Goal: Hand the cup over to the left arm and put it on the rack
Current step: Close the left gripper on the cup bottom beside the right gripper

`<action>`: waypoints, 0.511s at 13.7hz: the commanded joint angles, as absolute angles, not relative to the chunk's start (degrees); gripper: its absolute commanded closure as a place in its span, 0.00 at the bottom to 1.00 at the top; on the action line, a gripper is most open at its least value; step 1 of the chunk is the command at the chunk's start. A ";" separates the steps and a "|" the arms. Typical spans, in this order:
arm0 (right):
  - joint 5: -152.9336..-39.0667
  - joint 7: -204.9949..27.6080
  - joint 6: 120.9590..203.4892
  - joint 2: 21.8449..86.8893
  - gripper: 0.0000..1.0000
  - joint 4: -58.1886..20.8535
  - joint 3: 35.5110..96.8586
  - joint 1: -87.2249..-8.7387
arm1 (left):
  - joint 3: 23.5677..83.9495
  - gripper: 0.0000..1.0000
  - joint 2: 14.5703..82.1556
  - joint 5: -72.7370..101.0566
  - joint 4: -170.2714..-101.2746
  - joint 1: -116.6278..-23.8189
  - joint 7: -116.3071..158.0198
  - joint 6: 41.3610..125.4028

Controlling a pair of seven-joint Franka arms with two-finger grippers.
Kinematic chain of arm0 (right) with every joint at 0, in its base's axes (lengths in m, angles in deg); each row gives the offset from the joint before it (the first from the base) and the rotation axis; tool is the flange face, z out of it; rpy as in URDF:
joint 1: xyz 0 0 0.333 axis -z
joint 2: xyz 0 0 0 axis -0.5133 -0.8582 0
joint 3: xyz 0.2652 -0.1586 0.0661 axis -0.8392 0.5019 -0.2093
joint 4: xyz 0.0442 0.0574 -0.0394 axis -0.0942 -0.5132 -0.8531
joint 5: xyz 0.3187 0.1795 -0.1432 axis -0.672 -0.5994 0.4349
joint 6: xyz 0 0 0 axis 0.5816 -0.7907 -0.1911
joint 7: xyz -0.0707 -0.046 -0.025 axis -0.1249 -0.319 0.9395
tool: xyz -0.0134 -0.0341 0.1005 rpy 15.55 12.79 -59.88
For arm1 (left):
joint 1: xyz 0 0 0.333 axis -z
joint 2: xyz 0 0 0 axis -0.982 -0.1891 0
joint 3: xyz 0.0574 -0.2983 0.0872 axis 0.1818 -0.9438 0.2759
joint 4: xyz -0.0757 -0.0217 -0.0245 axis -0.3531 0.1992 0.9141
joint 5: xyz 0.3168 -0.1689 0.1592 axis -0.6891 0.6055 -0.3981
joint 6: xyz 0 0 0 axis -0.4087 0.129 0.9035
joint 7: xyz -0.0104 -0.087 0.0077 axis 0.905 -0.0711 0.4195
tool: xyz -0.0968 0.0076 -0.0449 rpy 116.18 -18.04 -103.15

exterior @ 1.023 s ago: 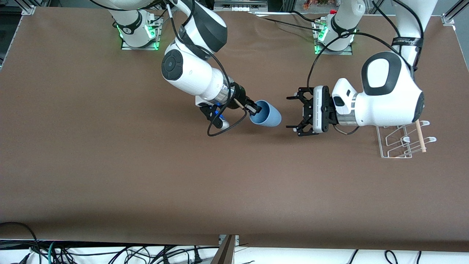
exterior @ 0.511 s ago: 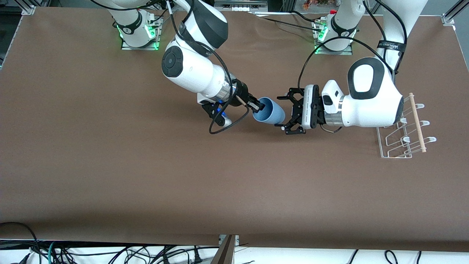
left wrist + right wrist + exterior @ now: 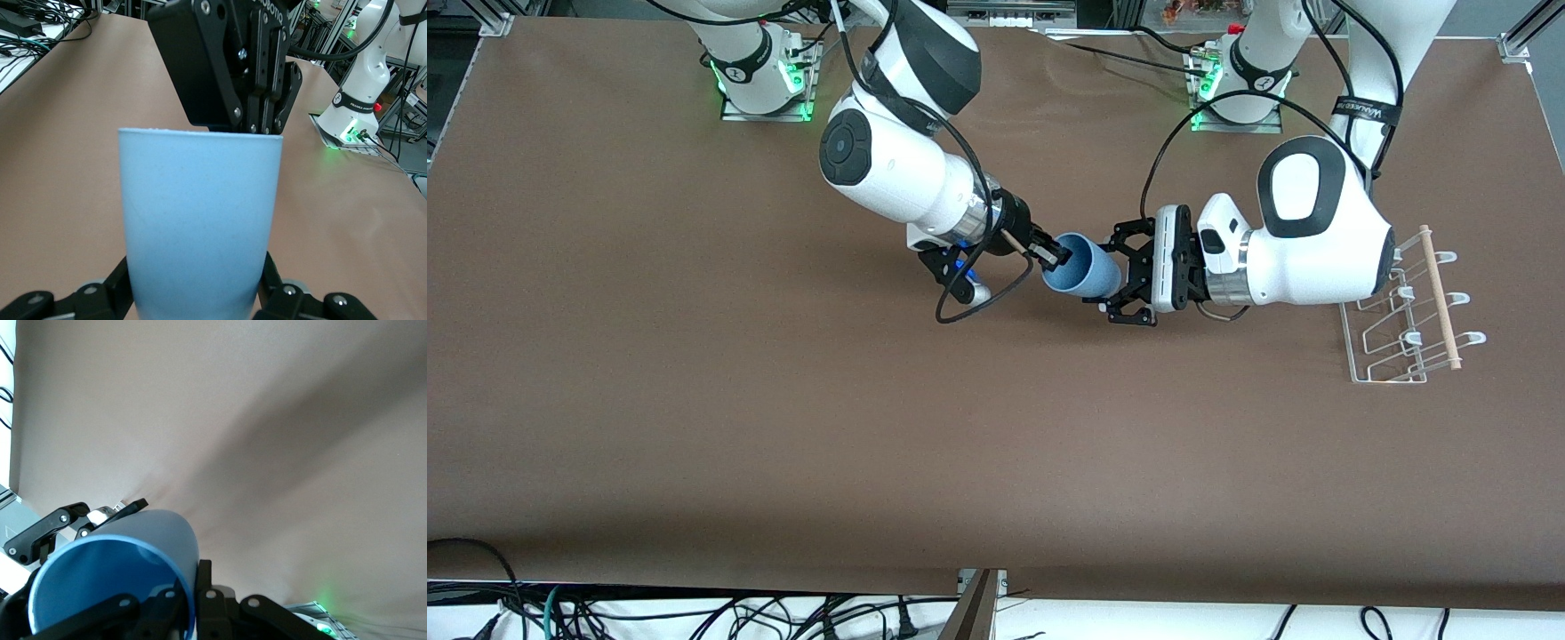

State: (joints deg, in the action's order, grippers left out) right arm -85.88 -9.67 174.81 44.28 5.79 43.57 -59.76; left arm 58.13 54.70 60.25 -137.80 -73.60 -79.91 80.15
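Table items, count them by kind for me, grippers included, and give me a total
Cups: 1, the light-blue cup, held at its rim by the right gripper in the air over the table.
Racks: 1, the white wire rack at the left arm's end of the table.
Grippers: 2, the right gripper and the left gripper, open around the cup's base.
Total: 4

The cup (image 3: 1083, 272) fills the gap between the left gripper (image 3: 1117, 274) jaws, blocked at its rim by the right gripper (image 3: 1055, 258). Bare counter (image 3: 871, 444) lies below both; the rack (image 3: 1405, 311) (well apart) stands past the left wrist.
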 commanded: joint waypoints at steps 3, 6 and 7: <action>-84.83 -11.85 174.84 43.90 0.03 7.93 44.56 -59.19 | 57.58 1.00 55.26 61.95 -138.19 -73.38 -81.57 79.25; -83.06 -12.64 171.43 45.13 0.01 7.93 45.00 -56.30 | 57.93 1.00 57.01 60.28 -137.93 -73.65 -80.26 77.85; -83.06 -13.86 167.41 45.57 0.01 7.93 45.00 -54.54 | 58.02 1.00 57.54 56.97 -137.75 -73.74 -78.16 77.06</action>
